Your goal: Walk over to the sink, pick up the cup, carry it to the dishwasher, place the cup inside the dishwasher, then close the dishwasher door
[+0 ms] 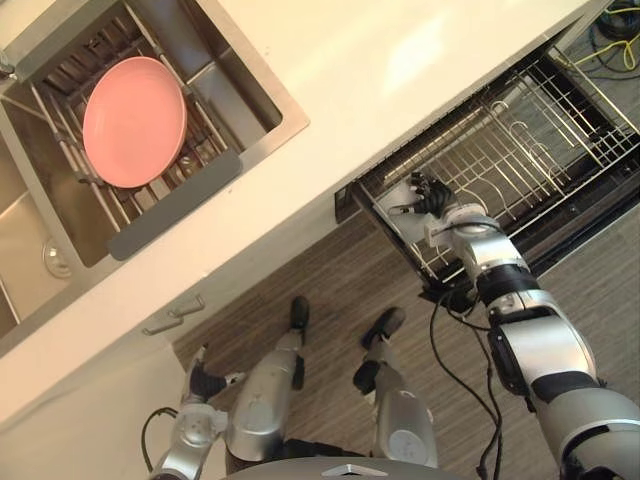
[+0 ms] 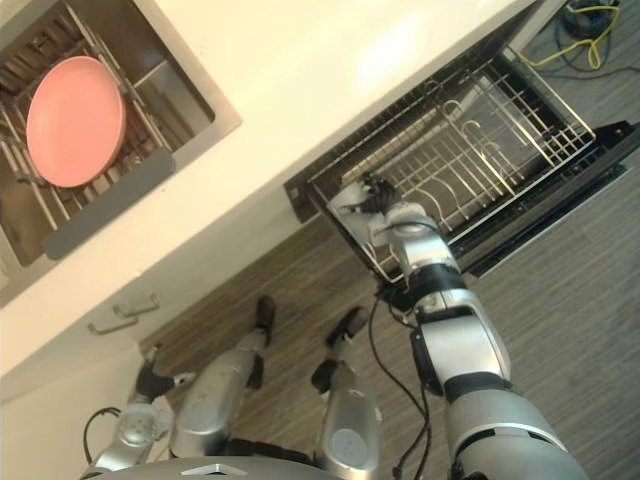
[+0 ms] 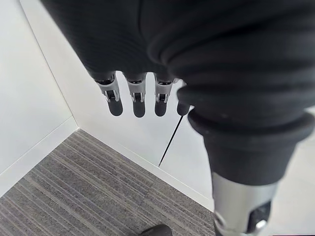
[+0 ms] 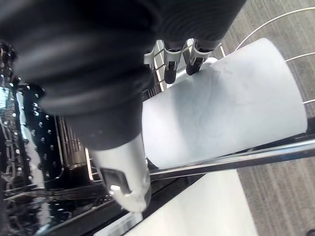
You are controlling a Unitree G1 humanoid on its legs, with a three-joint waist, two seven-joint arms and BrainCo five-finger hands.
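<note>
White cup (image 4: pixel 226 103) beside open right hand (image 1: pixel 432 197), fingers spread, at corner of pulled-out dishwasher rack (image 1: pixel 560 130). Left hand (image 3: pixel 138 96) hanging low, fingers straight.

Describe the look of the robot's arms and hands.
The right arm and left arm are silver-grey rounded shells with dark joints. The right hand and left hand have silver dark-tipped fingers and a dark ribbed cover over back and wrist.
</note>
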